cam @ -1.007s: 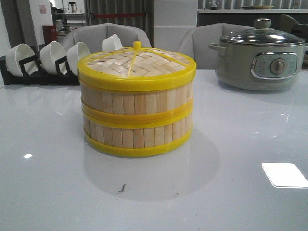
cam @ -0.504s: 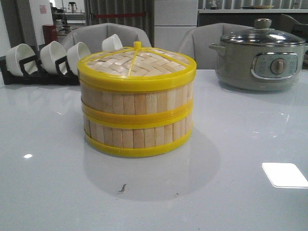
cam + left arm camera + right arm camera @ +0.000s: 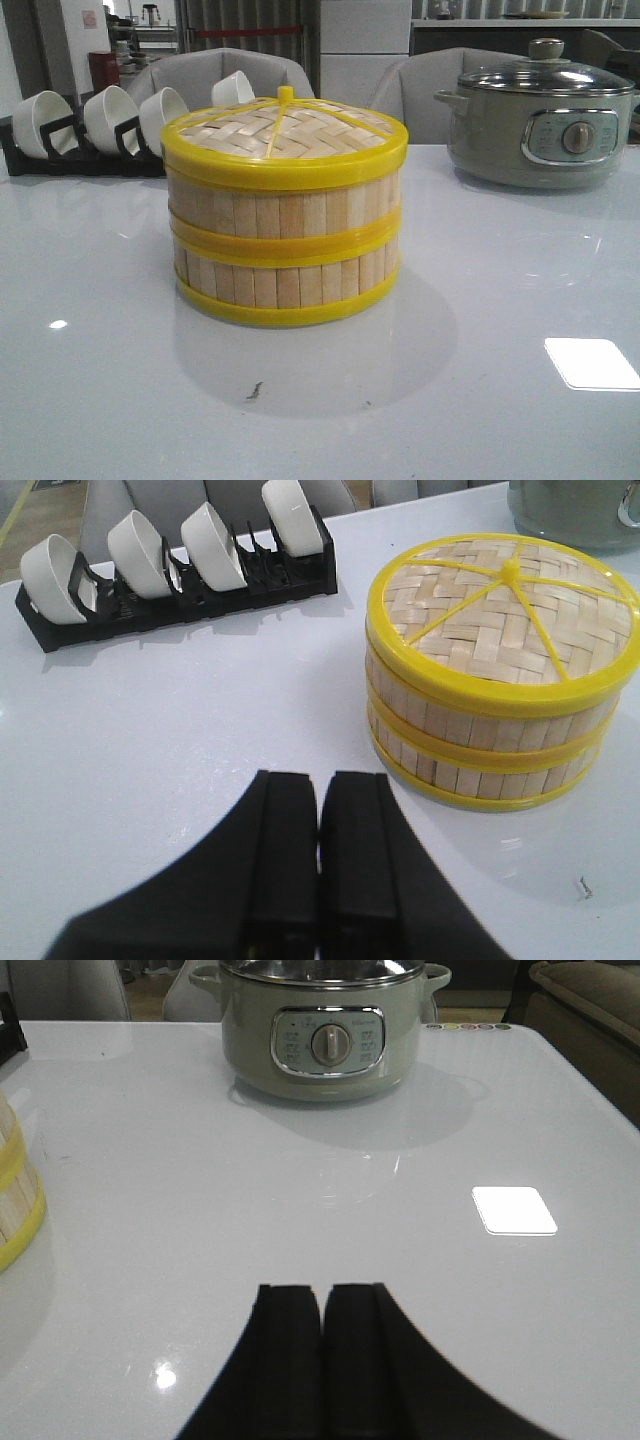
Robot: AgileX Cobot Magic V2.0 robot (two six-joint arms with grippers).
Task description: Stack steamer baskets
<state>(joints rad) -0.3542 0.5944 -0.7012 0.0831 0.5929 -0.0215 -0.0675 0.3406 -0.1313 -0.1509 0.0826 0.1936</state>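
Observation:
Two bamboo steamer baskets stand stacked on the white table, the upper basket on the lower basket. A woven yellow-rimmed lid with a small knob sits on top. The stack also shows in the left wrist view, and its edge shows in the right wrist view. My left gripper is shut and empty, above the table and apart from the stack. My right gripper is shut and empty, well away from the stack. Neither gripper shows in the front view.
A grey-green electric pot with a glass lid stands at the back right. A black rack with white bowls stands at the back left. Grey chairs stand behind the table. A small dark speck lies in front of the stack.

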